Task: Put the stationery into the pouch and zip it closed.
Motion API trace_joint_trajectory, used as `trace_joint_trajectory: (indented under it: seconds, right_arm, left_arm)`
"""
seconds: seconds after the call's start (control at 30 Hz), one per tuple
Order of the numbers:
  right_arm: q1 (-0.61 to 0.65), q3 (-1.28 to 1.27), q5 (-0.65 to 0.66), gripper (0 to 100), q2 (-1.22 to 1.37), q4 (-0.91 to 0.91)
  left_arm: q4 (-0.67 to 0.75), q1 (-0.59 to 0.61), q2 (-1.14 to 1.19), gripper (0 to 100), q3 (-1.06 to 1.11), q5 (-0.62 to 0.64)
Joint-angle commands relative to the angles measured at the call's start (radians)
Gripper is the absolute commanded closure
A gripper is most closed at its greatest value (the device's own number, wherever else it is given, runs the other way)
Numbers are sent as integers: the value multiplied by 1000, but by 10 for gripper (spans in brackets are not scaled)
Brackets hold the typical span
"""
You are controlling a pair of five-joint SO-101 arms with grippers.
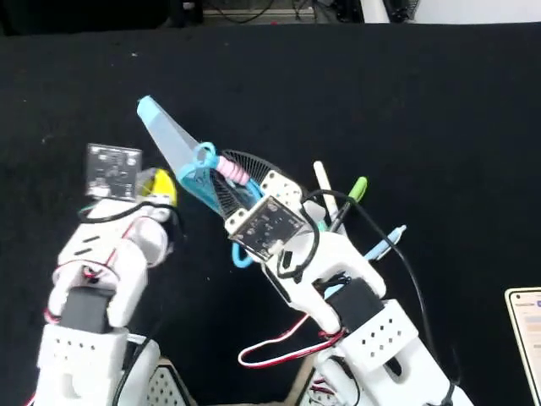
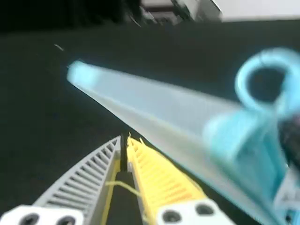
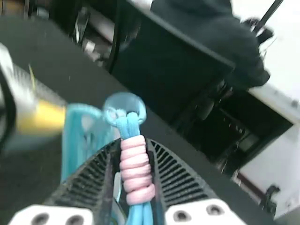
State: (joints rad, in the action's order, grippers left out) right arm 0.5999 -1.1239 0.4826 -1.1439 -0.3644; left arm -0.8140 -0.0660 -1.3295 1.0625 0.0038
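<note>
A black surface (image 1: 439, 101) runs back to cables (image 1: 254, 10) and a white wall (image 1: 473, 8), with a printed sheet (image 1: 526, 338) at its edge.

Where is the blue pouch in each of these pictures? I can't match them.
High view: pouch left of centre, slanting toward upper left.
Left wrist view: pouch across the middle, at left gripper's tips.
Right wrist view: pouch blurred, beside right gripper.
Shared landmark: blue ring by the pink zip pull.

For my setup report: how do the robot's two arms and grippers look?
The left arm and right arm are white plastic with black motors and red, white and black cables; each wrist carries a small circuit board. The left gripper has one yellow and one grey ribbed finger; the right gripper has black ribbed fingers.
</note>
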Motion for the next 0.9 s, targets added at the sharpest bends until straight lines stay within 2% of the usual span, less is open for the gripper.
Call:
trace_joint_trajectory:
  seconds: [0.0, 0.2, 0.37, 0.5, 0.73, 0.87]
  right_arm:
    - [11, 81, -8, 988, -12, -81]
    - [11, 85, -8, 988, -12, -97]
    - [11, 81, -8, 988, -12, -97]
    - [9, 81, -5, 988, -12, -97]
    - [9, 79, -2, 988, -12, -97]
    - [9, 79, -2, 988, -12, -97]
  left_arm:
    - [-140, 45, 43, 970, -269, -98]
    - [-354, 45, 278, 963, -556, -176]
    - [-614, 45, 509, 809, -839, -258]
    - [-773, 39, 609, 798, -1026, -307]
    - [-901, 38, 646, 798, -1191, -379]
    - [-921, 38, 637, 798, -1214, -390]
